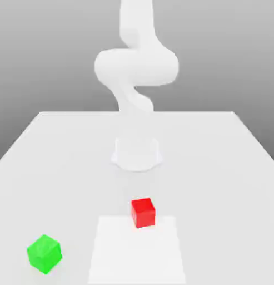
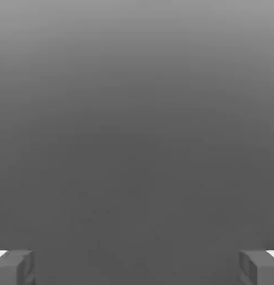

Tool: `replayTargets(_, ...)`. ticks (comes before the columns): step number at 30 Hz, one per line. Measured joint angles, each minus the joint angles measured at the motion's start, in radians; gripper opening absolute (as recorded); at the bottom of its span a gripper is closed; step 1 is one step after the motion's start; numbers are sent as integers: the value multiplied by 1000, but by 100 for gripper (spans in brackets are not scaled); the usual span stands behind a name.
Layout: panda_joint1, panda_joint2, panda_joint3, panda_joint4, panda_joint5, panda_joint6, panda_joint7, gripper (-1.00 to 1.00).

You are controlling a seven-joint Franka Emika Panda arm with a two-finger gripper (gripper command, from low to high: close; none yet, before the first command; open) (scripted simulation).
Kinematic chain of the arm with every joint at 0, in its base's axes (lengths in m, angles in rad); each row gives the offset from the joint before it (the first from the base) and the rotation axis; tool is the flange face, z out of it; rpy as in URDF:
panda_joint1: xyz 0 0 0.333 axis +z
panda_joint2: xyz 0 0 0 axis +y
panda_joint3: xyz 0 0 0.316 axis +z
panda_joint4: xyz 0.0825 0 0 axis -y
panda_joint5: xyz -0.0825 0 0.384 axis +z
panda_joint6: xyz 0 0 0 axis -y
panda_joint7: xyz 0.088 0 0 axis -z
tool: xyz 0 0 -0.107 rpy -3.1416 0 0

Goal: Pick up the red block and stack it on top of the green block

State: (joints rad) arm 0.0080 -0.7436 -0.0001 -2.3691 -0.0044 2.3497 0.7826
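Claw: spread wide on my hand view, one grey fingertip at each side and nothing between them.
Under the claw: I see only plain grey, no block in the gap.
Arm: white, rising from its round base on the worktop.
Red block: apart from the claw, on the worktop just in front of the base, at the far edge of a paler square patch.
Green block: also clear of the claw, well apart from the red block, toward the exterior view's left and nearer that camera, turned at an angle.
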Motion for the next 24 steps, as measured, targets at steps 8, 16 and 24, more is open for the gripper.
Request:
replayTargets(8,27,221,-7,-263,-11,190,-72,0)
replayTargets(16,61,489,-27,-550,-13,411,-164,0)
replayTargets(24,55,871,-8,-578,12,725,-207,0)
